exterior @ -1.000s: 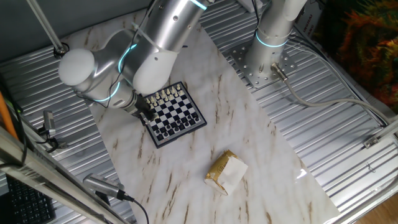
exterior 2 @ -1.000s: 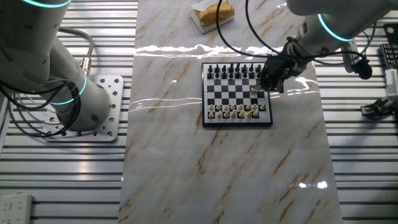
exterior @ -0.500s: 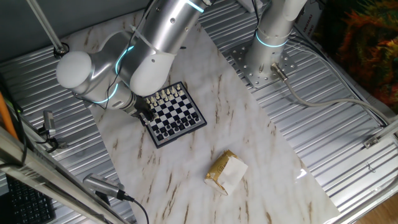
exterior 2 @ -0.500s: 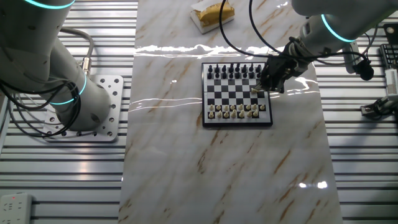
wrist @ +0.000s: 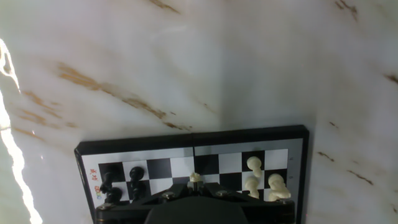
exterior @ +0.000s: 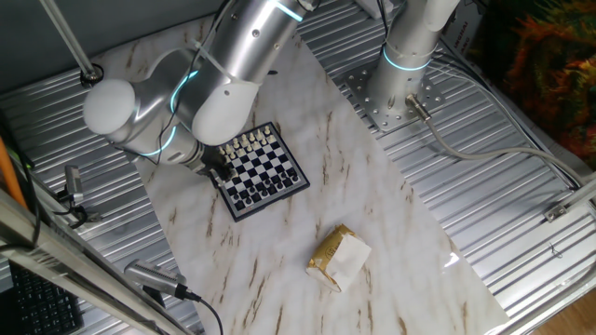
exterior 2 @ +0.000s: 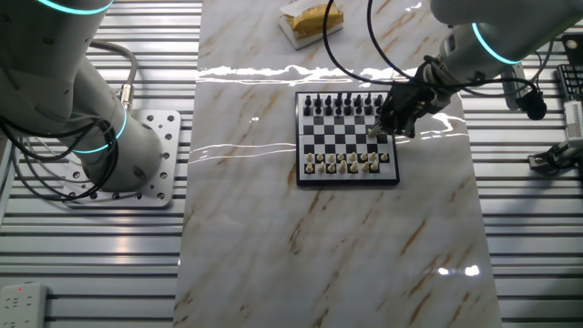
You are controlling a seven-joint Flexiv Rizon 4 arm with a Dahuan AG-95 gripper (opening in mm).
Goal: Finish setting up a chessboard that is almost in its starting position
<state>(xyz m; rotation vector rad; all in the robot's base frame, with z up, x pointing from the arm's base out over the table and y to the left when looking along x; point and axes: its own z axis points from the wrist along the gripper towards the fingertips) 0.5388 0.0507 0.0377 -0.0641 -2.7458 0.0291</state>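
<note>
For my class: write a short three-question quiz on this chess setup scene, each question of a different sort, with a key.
1. True or false: the gripper is over an edge of the chessboard.
2. Which lies nearer the paper packet: A) the white pieces, B) the black pieces?
3. Fill in: in the hand view, a ___ piece sits at the fingertips.

Key: 1 true; 2 B; 3 white.
</note>
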